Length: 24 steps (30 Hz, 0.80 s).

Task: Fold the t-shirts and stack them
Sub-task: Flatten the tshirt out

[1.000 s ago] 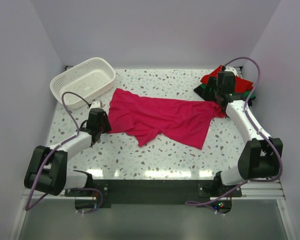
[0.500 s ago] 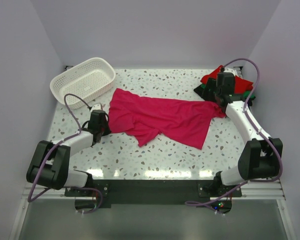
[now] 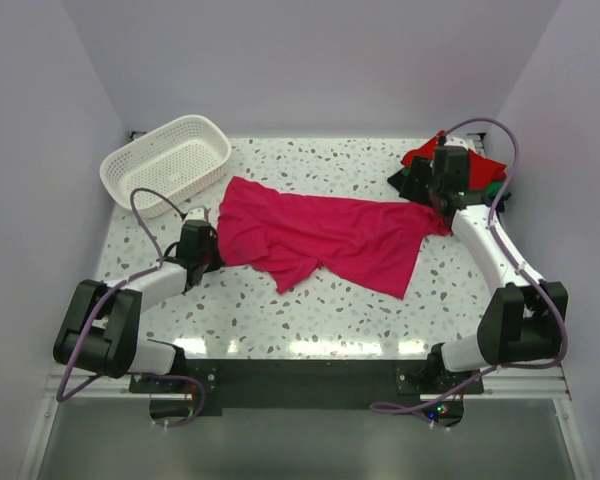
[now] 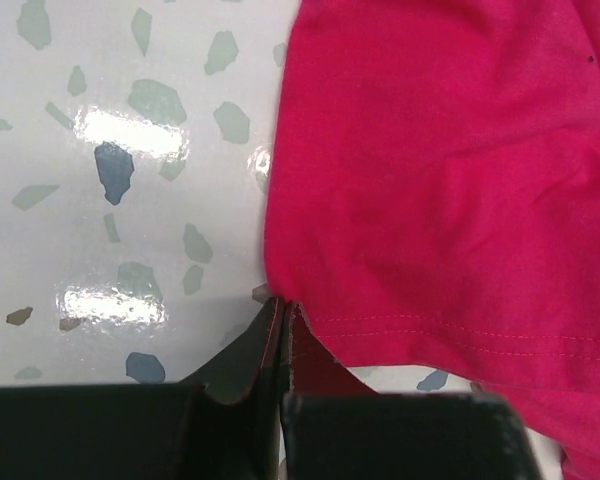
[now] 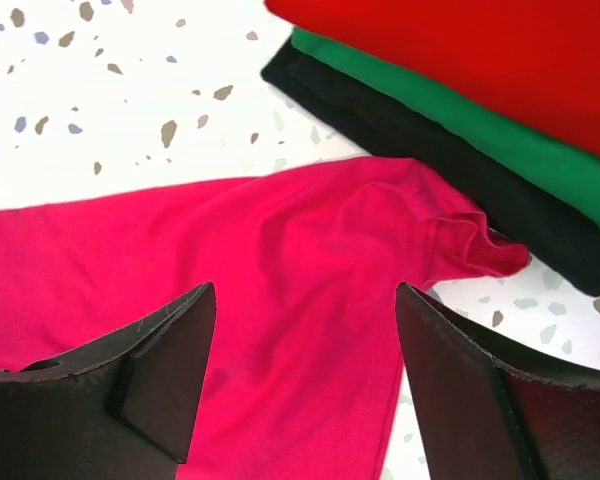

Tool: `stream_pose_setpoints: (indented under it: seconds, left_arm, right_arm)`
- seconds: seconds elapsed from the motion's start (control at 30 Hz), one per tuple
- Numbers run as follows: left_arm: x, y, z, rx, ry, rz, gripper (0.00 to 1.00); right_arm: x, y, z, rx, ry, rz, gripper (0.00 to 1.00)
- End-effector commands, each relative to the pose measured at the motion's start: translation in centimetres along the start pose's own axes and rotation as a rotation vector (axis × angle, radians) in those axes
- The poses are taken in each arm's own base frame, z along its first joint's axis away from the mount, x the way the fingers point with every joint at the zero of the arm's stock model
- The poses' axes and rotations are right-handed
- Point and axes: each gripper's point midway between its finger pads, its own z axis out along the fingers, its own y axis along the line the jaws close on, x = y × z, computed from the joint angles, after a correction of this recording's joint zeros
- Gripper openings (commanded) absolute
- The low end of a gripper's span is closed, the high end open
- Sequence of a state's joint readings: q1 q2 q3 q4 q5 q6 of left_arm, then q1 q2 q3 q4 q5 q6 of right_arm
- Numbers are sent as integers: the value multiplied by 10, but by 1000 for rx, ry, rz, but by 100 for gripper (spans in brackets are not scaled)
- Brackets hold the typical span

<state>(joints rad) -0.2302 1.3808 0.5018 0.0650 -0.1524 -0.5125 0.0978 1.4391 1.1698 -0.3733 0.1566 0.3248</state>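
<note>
A magenta-pink t-shirt (image 3: pixel 330 235) lies spread across the middle of the table, unfolded. My left gripper (image 3: pixel 214 251) is at its left edge. In the left wrist view that gripper (image 4: pixel 282 310) is shut, with the corner of the shirt's stitched hem (image 4: pixel 430 180) pinched between the fingers. My right gripper (image 3: pixel 436 208) hovers over the shirt's right end. In the right wrist view it (image 5: pixel 304 292) stands open above the cloth (image 5: pixel 230 260), with nothing held. Behind it sits a folded stack: red (image 5: pixel 480 50) on green (image 5: pixel 460 110) on black (image 5: pixel 430 150).
A white lattice basket (image 3: pixel 140 144) stands at the back left corner. The folded stack (image 3: pixel 480 168) occupies the back right corner, close to the right wall. Speckled tabletop (image 3: pixel 320 310) shows in front of the shirt.
My left gripper has shut on the shirt's left hem. The right arm has shifted only slightly and stays open.
</note>
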Motion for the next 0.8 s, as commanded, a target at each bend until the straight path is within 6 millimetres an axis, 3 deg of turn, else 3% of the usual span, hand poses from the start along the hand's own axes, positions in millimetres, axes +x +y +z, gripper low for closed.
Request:
stream_pose_setpoints:
  seconds: [0.0, 0.07, 0.17, 0.23, 0.4, 0.43, 0.47, 0.5, 0.53, 0.63, 0.77]
  left_arm:
    - [-32, -14, -2, 41, -76, 2, 0]
    - [-66, -30, -7, 95, -148, -9, 0]
    - [-116, -52, -14, 169, -249, -19, 0]
    - [-144, -63, -19, 197, -301, -13, 0]
    - [-169, -64, -15, 217, -332, -8, 0]
    - [-172, -63, -15, 223, -338, -11, 0]
    - [-176, -58, -14, 222, -352, -21, 0]
    - [-176, -61, -16, 244, -351, -22, 0]
    - [-177, -59, -15, 253, -353, -31, 0]
    - [-172, -66, -20, 307, -357, -27, 0]
    - [-170, -65, -24, 311, -370, -28, 0]
  right_arm:
    - [1, 33, -16, -101, -26, -20, 75]
    - [19, 52, -19, -126, 5, -62, 76]
    - [50, 65, -17, -140, 74, -104, 75]
    - [69, 58, -18, -108, 121, -118, 72]
    - [106, 44, -39, -58, 182, -138, 71]
    - [122, 33, -42, -32, 220, -144, 70]
    - [125, 27, -48, -21, 217, -139, 70]
    - [132, 20, -52, -4, 228, -130, 70]
    - [152, 7, -56, 24, 277, -145, 70]
    - [175, -9, -69, 50, 313, -122, 70]
    - [189, -11, -72, 45, 350, -93, 68]
